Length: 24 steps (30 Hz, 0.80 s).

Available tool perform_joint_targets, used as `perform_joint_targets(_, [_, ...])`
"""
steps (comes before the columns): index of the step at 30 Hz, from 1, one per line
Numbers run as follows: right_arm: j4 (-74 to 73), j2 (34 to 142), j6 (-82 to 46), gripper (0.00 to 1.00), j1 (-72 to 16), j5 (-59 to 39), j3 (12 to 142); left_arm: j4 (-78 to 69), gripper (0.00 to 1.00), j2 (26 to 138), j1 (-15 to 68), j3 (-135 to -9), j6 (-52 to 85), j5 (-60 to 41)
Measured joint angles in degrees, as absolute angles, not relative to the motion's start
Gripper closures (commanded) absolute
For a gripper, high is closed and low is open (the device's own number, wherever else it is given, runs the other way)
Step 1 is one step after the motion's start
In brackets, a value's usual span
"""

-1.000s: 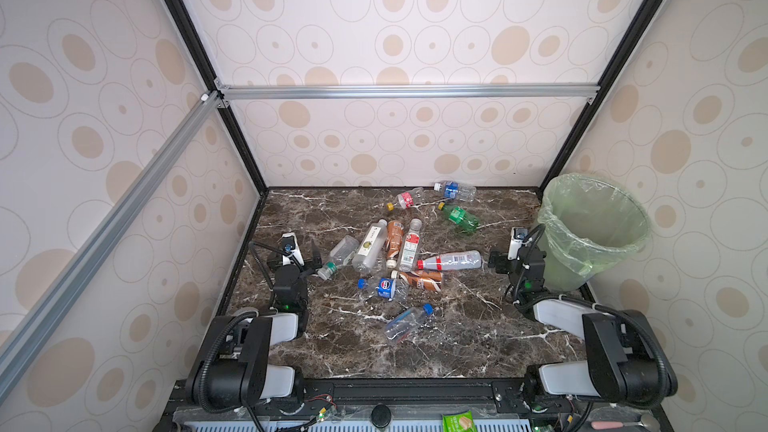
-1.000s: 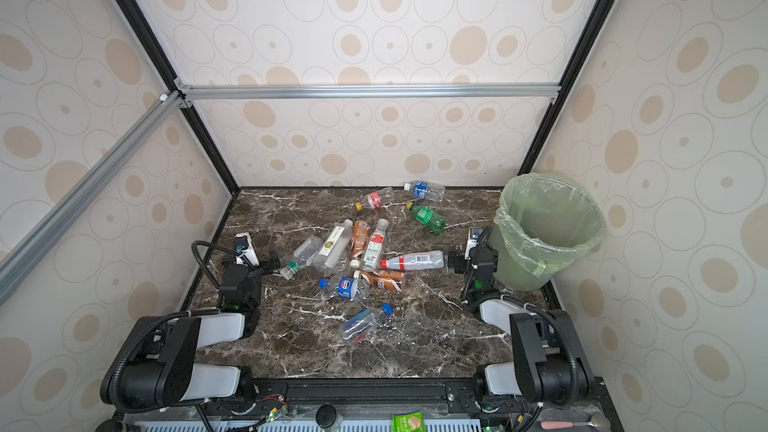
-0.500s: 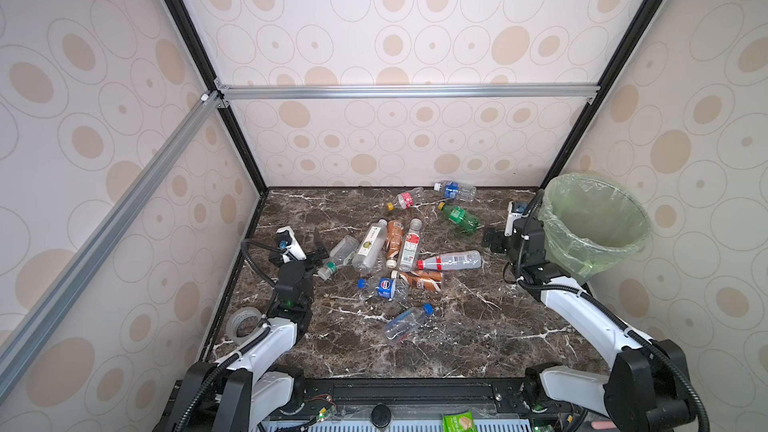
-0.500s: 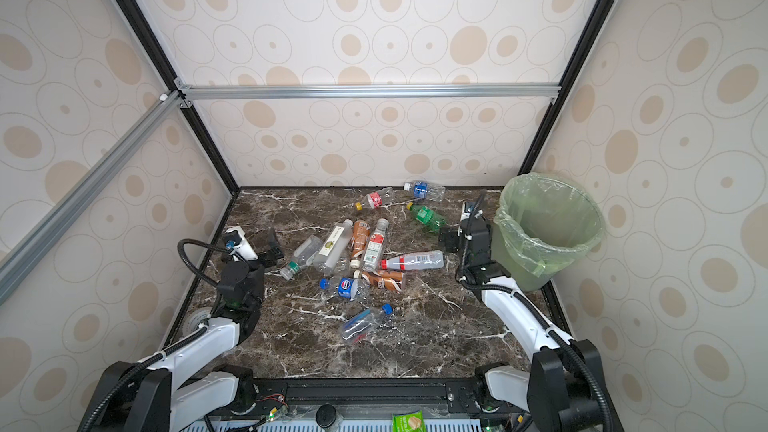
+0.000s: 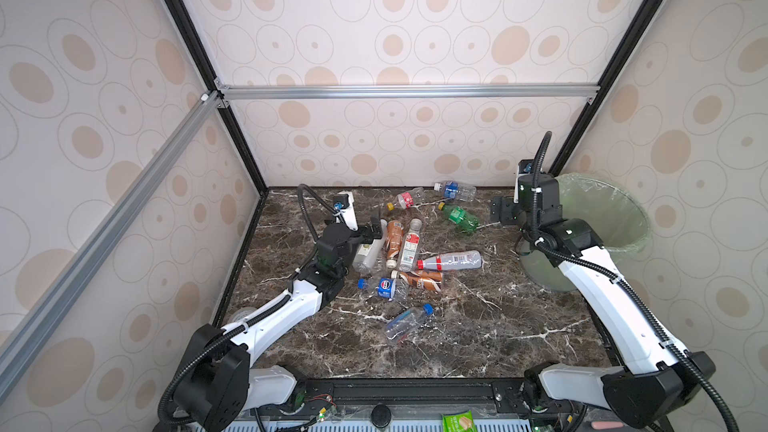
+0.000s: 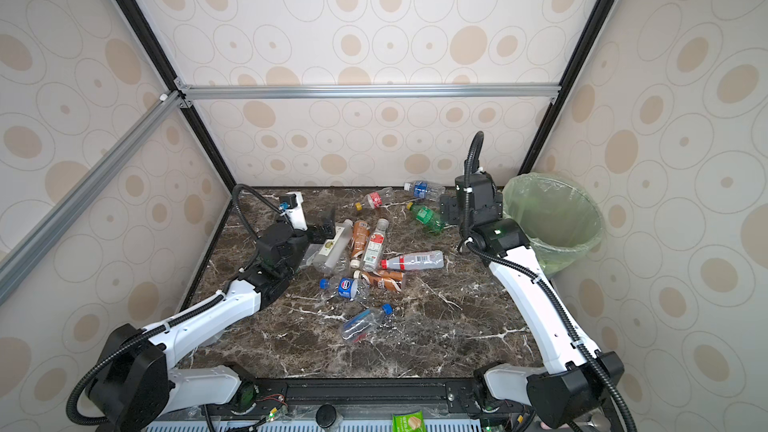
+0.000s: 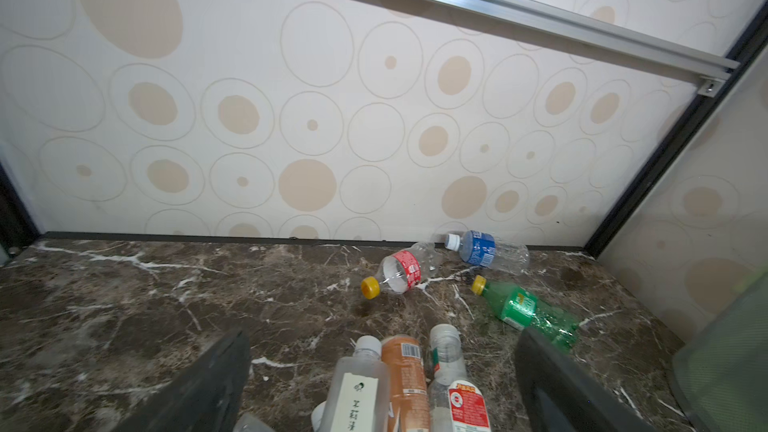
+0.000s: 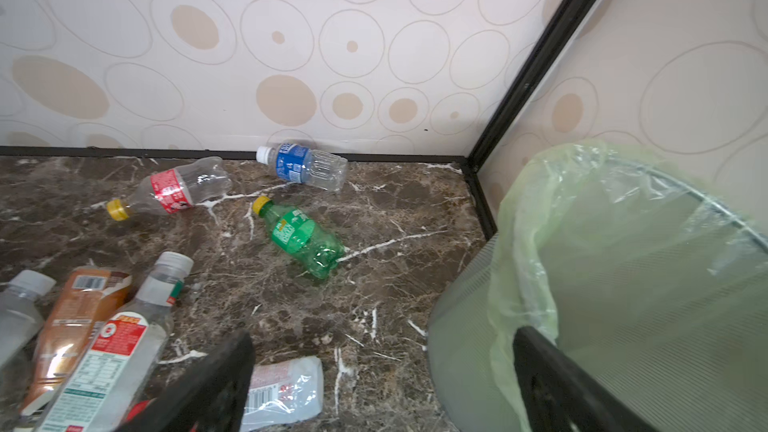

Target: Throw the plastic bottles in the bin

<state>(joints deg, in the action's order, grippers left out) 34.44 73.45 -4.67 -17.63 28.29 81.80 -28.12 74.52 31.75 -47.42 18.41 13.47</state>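
- The plastic bottles [image 5: 409, 245] lie scattered on the marble tabletop [image 5: 478, 338], all outside the bin [image 6: 573, 248]. The green bottle [image 8: 299, 234] is near it, the main heap [image 6: 365, 251] farther off.
- The left gripper [image 7: 382, 351] hangs spread wide over the heap's edge, empty. The right gripper [image 8: 382, 344], spread too, sits just beside the bin and holds nothing.
- The bottles look empty and thin-walled: light, slick, likely to crumple or roll. Take one across its labelled belly.

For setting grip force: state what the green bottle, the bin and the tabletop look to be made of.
Green bottle: thin green plastic, glossy; it is see-through, with bright glints on the body. Bin: translucent, finely ribbed plastic, probably; its bag is thin, crinkled, pale green film. Tabletop: brown, white-veined marble look, smooth; stone or printed laminate, cannot tell.
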Motion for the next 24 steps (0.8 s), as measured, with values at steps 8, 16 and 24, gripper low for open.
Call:
perform_joint_targets(8, [41.6, 77.5, -3.1, 0.11, -7.9, 27.8, 85.8, -23.5, 0.01, 83.8, 37.8, -61.5, 16.1, 9.8])
perform_joint_targets(16, [42.6, 83.1, -0.5, 0.27, -1.4, 22.5, 89.6, -21.1, 0.01, 87.3, 40.1, -63.9, 11.4, 8.7])
perform_joint_targets(24, [43.4, 89.2, 0.6, 0.5, 0.8, 15.7, 91.6, -22.1, 0.01, 88.4, 40.2, -66.3, 5.3, 8.7])
